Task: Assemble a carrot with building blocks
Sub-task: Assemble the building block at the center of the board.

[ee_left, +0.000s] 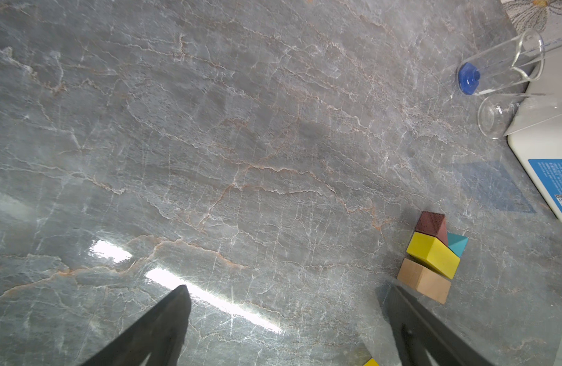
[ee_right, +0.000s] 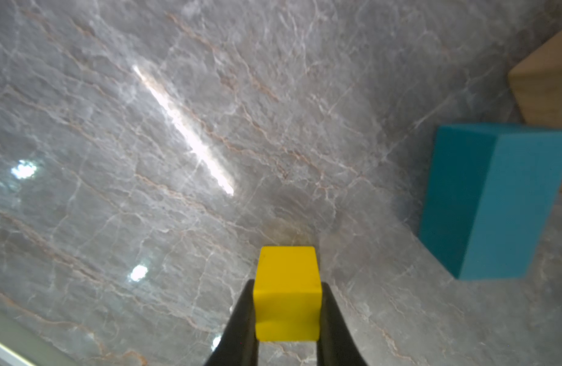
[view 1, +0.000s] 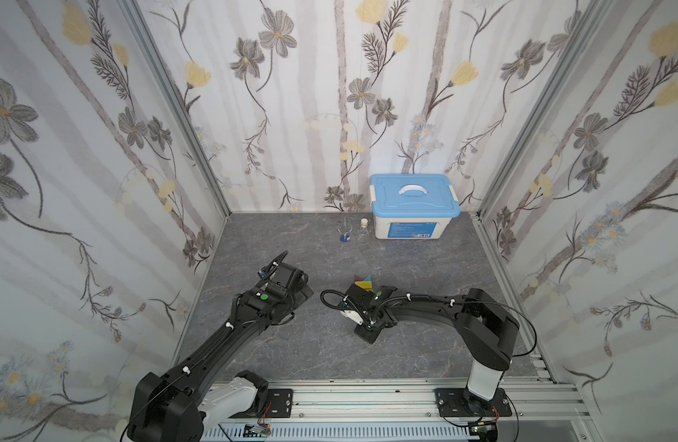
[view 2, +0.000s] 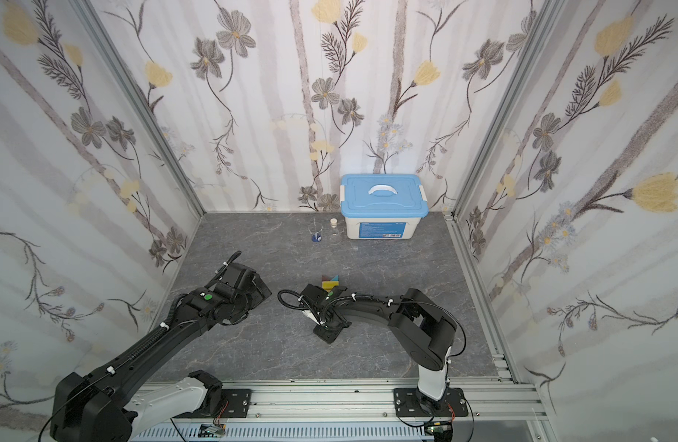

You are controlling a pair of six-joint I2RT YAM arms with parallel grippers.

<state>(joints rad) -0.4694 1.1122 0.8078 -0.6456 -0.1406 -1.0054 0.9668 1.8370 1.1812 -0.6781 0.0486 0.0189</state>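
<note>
Grey marbled tabletop (ee_left: 210,126); right gripper (ee_right: 287,283) pinches the small yellow cube (ee_right: 287,269) beside the teal brick (ee_right: 495,202); left gripper (ee_left: 287,288) gapes wide, empty

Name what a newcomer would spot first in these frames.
The small yellow cube pinched in the right jaws dominates the right wrist view, with the teal brick close by. In a top view, the blue-lidded white box stands at the back wall, and the colourful row of blocks lies mid-table.
</note>
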